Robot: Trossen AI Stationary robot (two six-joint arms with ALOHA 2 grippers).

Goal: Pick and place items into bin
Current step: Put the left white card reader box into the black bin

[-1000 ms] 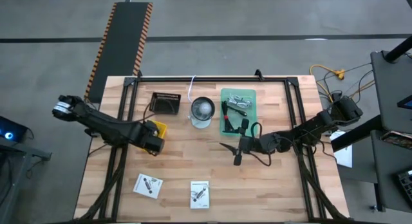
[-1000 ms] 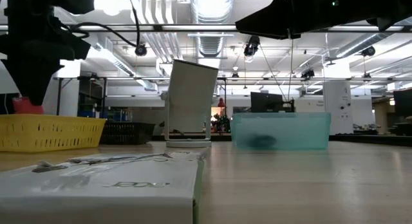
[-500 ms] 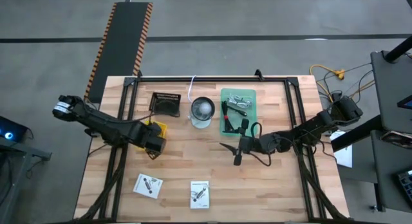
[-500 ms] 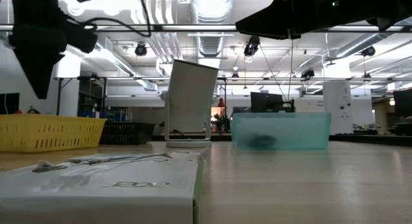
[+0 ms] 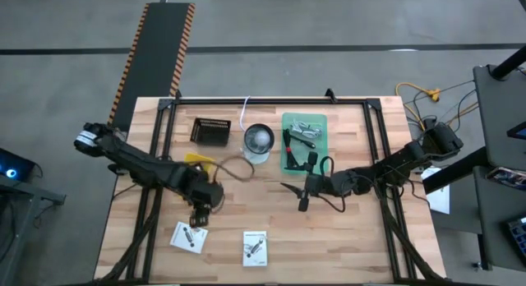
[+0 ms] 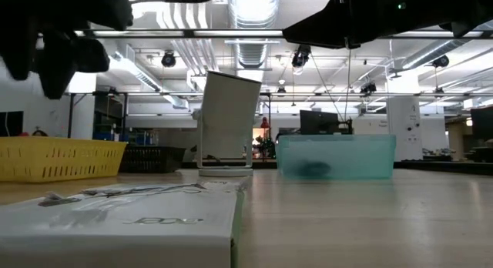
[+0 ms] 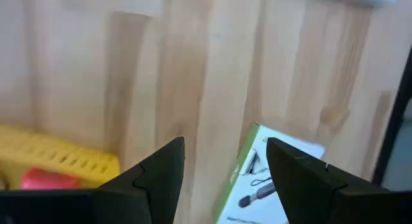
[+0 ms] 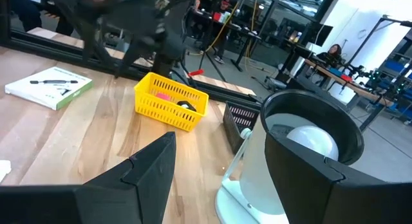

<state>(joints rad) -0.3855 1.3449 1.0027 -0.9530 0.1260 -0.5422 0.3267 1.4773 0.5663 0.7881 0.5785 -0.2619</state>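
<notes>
My left gripper [image 5: 200, 210] [image 7: 224, 153] is open and empty, hovering just above the left white card [image 5: 188, 237] [image 7: 270, 179]. The yellow bin [image 5: 197, 159] [image 7: 58, 163] lies behind it, with the pink-red lump [image 7: 46, 179] resting inside. A second white card [image 5: 256, 247] lies flat near the table's near edge. My right gripper [image 5: 302, 197] [image 8: 215, 150] is open and empty at the table's middle. The black-and-red cable [image 5: 288, 146] and silver pieces [image 5: 306, 130] lie in a teal tray [image 5: 320, 150]. The tiny black cube is in the yellow bin.
A black mesh basket [image 5: 210, 131] and a white cup-like stand [image 5: 257, 142] [image 8: 302, 153] sit toward the far edge. In the low view a card box [image 6: 123, 214] fills the foreground, with the yellow bin [image 6: 58, 159] and the teal tray [image 6: 335, 156] behind it. A dark frame borders the table.
A second ago my left gripper stood over the yellow bin with the pink-red lump under it; the lump now lies in the bin. The gripper has since swung toward the table's near edge and slightly right, ending over the left white card. My right arm kept still.
</notes>
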